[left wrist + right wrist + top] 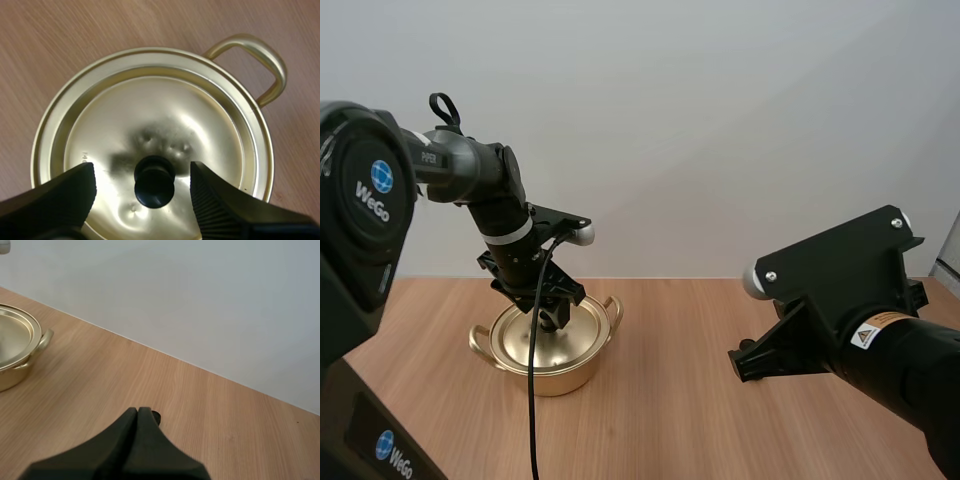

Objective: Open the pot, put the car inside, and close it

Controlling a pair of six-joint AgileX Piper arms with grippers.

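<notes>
Now, step: opening the pot, lid grasp not yet made
pot (545, 358): on the tabletop (720, 430) under the left arm, lid (150, 120) seated on it
left jaws: spread apart, one finger each side of the black knob (154, 181), not touching it
right jaws: pressed together on nothing, hanging over tabletop with a small black object on it, well apart from the pot
next move: probably drop a little, close on the knob, lift straight up
count: one pot, one lid, one knob, two side handles (613, 305), one small black object, two arms
</notes>
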